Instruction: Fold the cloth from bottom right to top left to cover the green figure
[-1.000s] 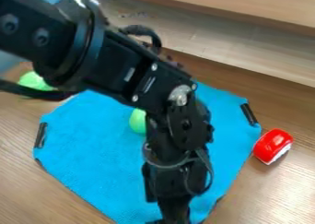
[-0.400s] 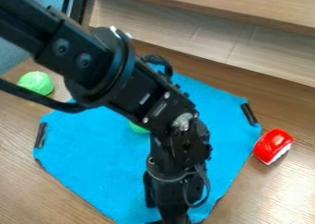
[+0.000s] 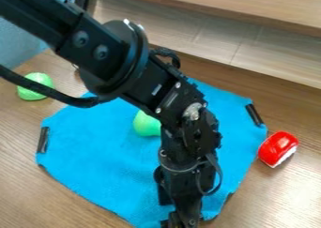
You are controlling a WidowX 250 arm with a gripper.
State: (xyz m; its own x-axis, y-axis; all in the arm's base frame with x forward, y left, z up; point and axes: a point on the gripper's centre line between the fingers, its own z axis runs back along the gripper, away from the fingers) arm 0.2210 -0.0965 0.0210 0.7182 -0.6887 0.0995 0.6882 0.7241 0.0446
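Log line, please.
gripper at bottom edge of blue cloth | fold not made | green figure on cloth, uncovered | red object beside cloth

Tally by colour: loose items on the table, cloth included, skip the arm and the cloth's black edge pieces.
Green: 2 (green figure on the cloth, green object off it)
Blue: 1 (cloth)
Red with white: 1 (red object)
Total: 4

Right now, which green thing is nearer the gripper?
The green one on the blue cloth; the other green thing sits farther off, on the wooden table.
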